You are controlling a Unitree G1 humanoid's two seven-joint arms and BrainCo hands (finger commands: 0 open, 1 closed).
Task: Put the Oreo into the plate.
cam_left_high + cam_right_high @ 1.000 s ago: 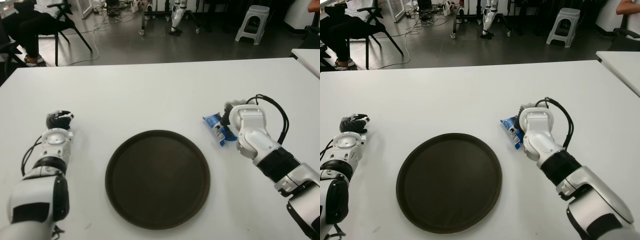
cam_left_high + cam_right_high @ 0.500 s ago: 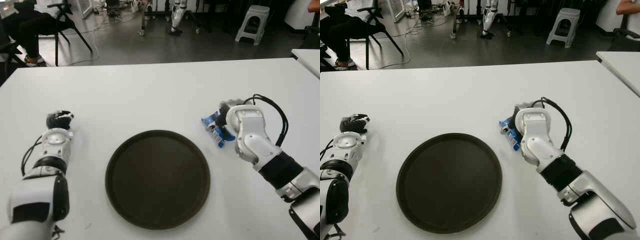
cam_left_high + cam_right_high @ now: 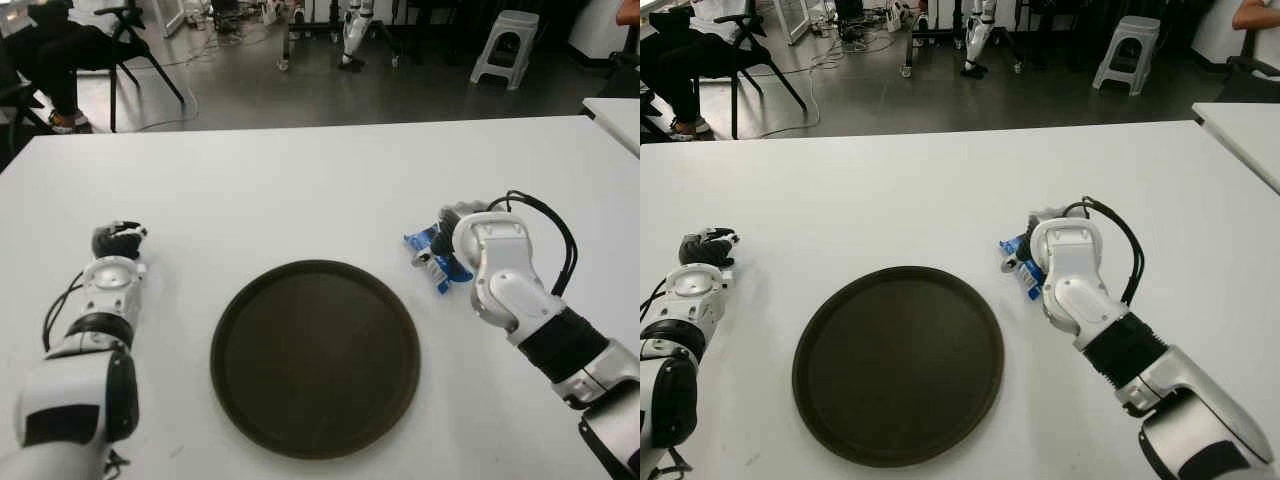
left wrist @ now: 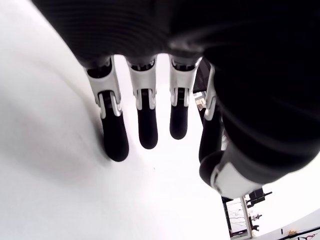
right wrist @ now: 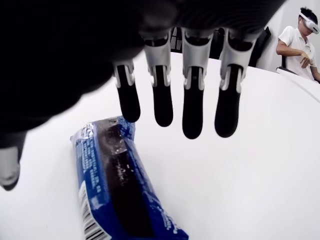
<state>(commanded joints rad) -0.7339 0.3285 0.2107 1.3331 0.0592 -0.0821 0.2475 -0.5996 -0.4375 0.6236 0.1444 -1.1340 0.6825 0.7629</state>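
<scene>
The Oreo packet [image 5: 121,183] is a slim blue wrapper with white lettering, a barcode at one end and a dark biscuit picture along its length. It lies flat on the white table [image 3: 300,190], outside the plate, just off the plate's rim at about 2 o'clock. The right hand [image 3: 447,243] is over it; in the right wrist view its four black-tipped fingers [image 5: 191,110] hang straight and spread above the table beyond the wrapper, the thumb to one side, nothing gripped. Whether any finger touches the packet cannot be told.

The round dark brown plate [image 3: 315,358] sits at the near centre of the table, bare inside. Nothing lies between packet and plate.

The left hand [image 3: 118,240] shows at the plate's 10 o'clock, well apart from it, fingers [image 4: 115,135] loosely extended and holding nothing.

Beyond the table's far edge, at 12 o'clock, is a grey floor with cables, a white plastic stool [image 3: 507,45], a black chair [image 3: 130,45] and a seated person [image 3: 50,50] at 11 o'clock.
</scene>
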